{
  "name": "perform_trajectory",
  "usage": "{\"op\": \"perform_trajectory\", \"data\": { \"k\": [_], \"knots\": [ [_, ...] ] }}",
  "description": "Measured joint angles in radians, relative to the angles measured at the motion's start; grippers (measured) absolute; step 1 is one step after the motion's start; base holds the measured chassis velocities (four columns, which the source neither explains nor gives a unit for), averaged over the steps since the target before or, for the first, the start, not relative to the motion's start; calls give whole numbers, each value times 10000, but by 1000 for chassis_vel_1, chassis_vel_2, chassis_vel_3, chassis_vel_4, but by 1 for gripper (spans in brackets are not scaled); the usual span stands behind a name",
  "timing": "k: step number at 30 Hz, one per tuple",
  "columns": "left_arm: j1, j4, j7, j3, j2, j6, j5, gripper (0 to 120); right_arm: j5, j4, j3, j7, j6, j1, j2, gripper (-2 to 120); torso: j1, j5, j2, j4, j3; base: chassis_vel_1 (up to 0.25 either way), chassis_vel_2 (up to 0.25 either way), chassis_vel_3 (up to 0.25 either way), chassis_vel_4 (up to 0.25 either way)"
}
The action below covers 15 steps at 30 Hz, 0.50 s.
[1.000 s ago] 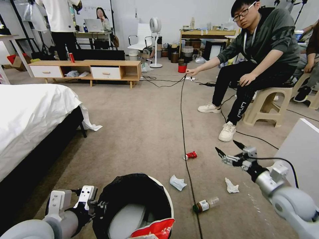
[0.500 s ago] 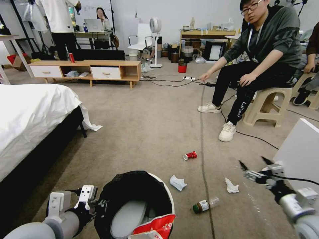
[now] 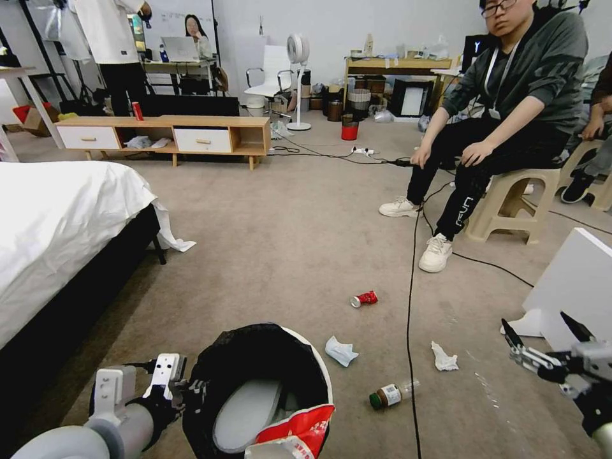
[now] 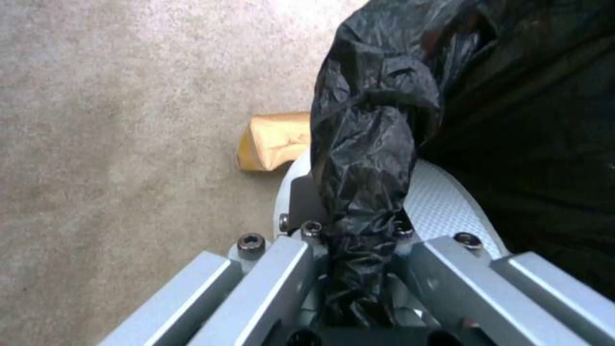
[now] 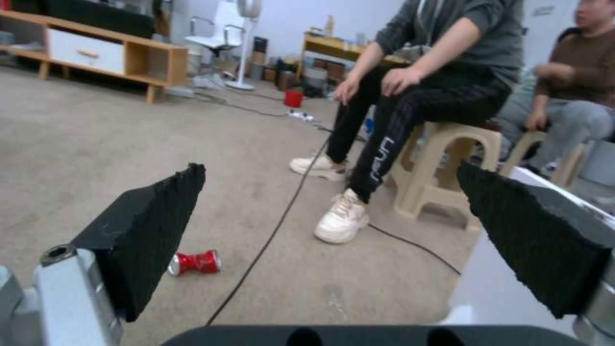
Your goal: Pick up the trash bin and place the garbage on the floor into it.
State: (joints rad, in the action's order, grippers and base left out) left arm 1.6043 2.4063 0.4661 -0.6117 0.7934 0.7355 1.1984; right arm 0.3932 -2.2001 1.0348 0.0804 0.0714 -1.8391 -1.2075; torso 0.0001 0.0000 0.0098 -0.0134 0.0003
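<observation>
Gripping trash bin (image 3: 255, 382) rim — left claw (image 4: 355, 250)

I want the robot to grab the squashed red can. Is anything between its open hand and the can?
Only the black cable crosses the floor between the open right hand and the crushed can. It lies flat.

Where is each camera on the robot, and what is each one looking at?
Head view: up on the head, looking down at the carpet, the bin and both arms.
Left wrist view: on the left arm, looking at the left gripper shut on the bin's black bag.
Right wrist view: on the right arm, looking across the floor between the open right gripper jaws.
Head and right wrist views share the crushed can.
</observation>
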Motion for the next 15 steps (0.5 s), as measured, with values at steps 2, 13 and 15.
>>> {"op": "perform_trajectory", "data": {
  "k": [2,13,15],
  "knots": [
    [60,-62,-144,48,-93,-38,-183,1,-48,13,28,37,114,-35,-202,100,0,-1,1,2,0,0,0,0,0],
    [-35,-27,-312,23,-343,-149,-203,1,4,158,611,702,806,-264,-936,100,0,1,1,0,0,0,0,0,0],
    [68,-20,-317,-69,-376,-159,-137,1,16,104,693,1111,1048,-379,-1111,100,0,-1,0,1,1,0,0,0,0]
  ]
}}
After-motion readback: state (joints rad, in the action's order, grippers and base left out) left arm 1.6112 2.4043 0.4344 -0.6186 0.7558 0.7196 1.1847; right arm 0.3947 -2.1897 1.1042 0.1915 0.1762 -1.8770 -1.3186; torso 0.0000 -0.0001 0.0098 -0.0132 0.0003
